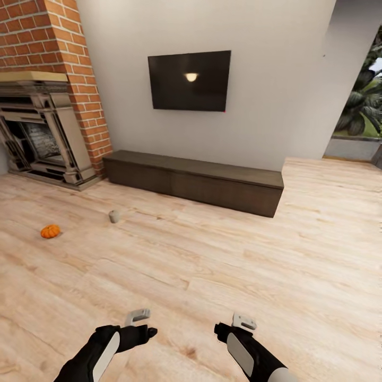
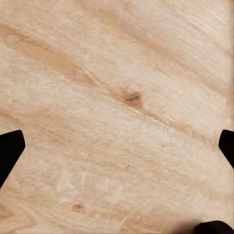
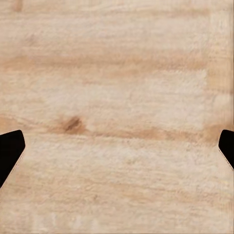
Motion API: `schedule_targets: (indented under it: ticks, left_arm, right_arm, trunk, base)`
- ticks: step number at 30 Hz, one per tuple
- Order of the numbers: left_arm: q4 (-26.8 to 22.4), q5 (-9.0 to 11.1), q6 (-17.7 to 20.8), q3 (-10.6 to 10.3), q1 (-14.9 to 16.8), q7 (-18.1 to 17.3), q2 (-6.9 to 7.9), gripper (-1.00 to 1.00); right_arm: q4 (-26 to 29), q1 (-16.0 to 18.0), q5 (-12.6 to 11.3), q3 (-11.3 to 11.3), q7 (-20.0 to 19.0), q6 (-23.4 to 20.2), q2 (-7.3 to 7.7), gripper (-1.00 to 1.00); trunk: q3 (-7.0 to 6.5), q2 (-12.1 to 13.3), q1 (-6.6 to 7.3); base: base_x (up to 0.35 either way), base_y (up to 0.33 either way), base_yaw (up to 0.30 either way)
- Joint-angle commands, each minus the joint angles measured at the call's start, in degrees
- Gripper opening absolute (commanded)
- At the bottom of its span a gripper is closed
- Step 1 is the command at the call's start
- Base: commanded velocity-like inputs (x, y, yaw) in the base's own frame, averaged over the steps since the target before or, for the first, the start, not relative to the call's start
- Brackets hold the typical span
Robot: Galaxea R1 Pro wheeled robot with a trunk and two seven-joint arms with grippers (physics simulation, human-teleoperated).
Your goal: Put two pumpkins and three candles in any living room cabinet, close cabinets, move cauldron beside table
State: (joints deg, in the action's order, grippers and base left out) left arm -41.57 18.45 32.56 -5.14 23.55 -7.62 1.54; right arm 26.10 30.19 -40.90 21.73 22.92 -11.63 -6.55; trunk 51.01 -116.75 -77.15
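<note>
**Both grippers empty over bare floor; one pumpkin, one candle, one cabinet ahead**

Nearest me, I see two grippers low in the head view. My left gripper (image 1: 151, 332) hangs over the wood floor (image 1: 212, 265); in its wrist view the two dark fingertips (image 2: 9, 151) sit at opposite edges, spread wide, with nothing between them but floorboards. My right gripper (image 1: 218, 329) is the same: its fingertips (image 3: 9, 151) stand far apart in the wrist view, holding nothing and touching nothing.

Further out on the floor, to my left, I count one pumpkin (image 1: 50, 231), orange and squat. One candle (image 1: 114, 216), a small grey stub, stands a little beyond it and to its right, apart from it.

Beyond those, one cabinet (image 1: 193, 182) runs long and low against the white wall, dark brown, its fronts shut. A fireplace (image 1: 40, 138) with a brick chimney stands to its left. One dark TV (image 1: 189, 80) hangs on the wall above the cabinet.
</note>
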Motion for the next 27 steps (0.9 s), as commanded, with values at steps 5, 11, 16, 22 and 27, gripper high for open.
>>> schedule_targets:
  ticks: [5,11,16,22,27]
  left_arm:
    - [-0.1,0.1,0.2,-0.1,0.0,0.0,0.06,1.0]
    - [-0.1,0.1,0.1,-0.1,0.0,0.0,0.05,1.0]
    - [-0.1,0.1,0.1,-0.1,0.0,0.0,0.04,1.0]
    - [-0.1,0.1,0.2,-0.1,0.1,0.0,0.11,1.0]
    - [-0.1,0.1,0.1,-0.1,0.0,0.0,0.08,1.0]
  right_arm:
    - [0.1,0.0,-0.3,0.4,0.5,1.0,0.04,1.0]
    - [0.1,0.0,-0.3,0.4,0.5,1.5,0.04,1.0]
    - [0.1,0.0,-0.3,0.5,0.5,1.5,0.04,1.0]
    - [0.0,0.0,-0.3,0.5,0.4,1.5,0.04,1.0]
    - [-0.9,0.0,-0.3,0.5,0.5,1.5,0.04,1.0]
  trunk:
    - [0.16,0.0,-0.03]
    - [0.33,0.0,-0.03]
    - [0.7,0.0,-0.03]
    - [1.17,0.0,-0.03]
    - [1.46,0.0,-0.03]
  base:
    - [0.342,0.0,-0.067]
    - [0.342,0.0,-0.061]
    - [0.342,0.06,-0.145]
    - [0.335,0.144,-0.167]
    - [0.307,0.196,-0.166]
